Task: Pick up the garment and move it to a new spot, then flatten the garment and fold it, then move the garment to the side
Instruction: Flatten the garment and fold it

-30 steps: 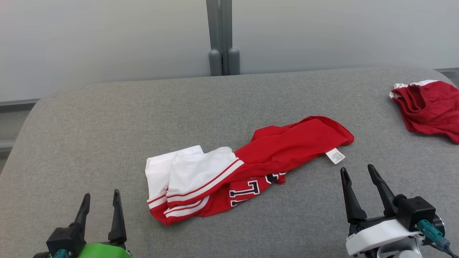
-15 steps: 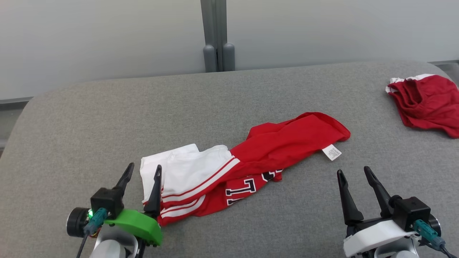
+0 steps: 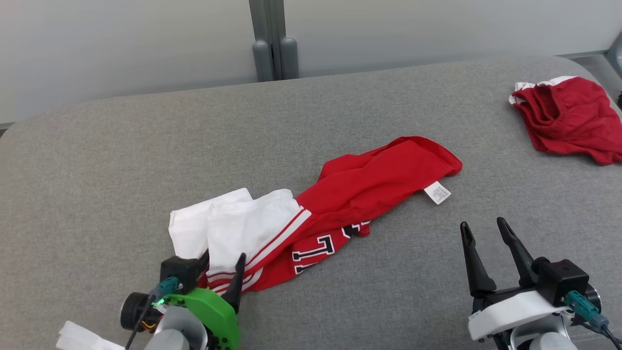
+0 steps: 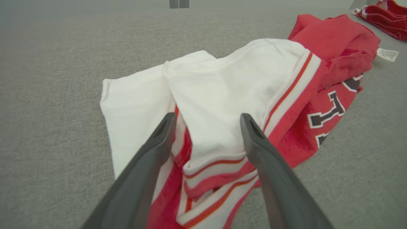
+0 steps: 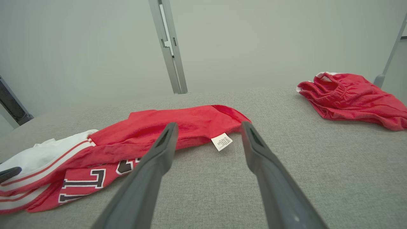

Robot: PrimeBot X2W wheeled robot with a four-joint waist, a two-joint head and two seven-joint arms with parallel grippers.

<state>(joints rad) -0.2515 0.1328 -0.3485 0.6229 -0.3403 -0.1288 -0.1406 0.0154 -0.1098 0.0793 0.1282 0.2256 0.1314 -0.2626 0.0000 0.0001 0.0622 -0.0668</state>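
Note:
The garment (image 3: 359, 192), a red shirt with white striped sleeves and block letters, lies crumpled in a long strip on the grey padded surface (image 3: 121, 160). My left gripper (image 3: 222, 260) is open at its near left end. In the left wrist view the gripper (image 4: 207, 117) has one finger on each side of a white sleeve of the garment (image 4: 222, 82), just above the striped cuff. My right gripper (image 3: 482, 224) is open over bare surface, near the garment's red end and its white label (image 3: 437, 193). From the right wrist, the gripper (image 5: 210, 124) faces the garment (image 5: 143, 127) and the label (image 5: 221, 142).
A second red garment (image 3: 568, 116) lies bunched at the surface's far right corner, also in the right wrist view (image 5: 349, 95). A grey post (image 3: 272, 43) stands behind the far edge against a pale wall. Something white (image 3: 82, 338) shows at the lower left.
My left gripper has moved forward and to the right, from bare surface onto the garment's white sleeve end. The head camera has shifted. The right gripper has held its place, still open.

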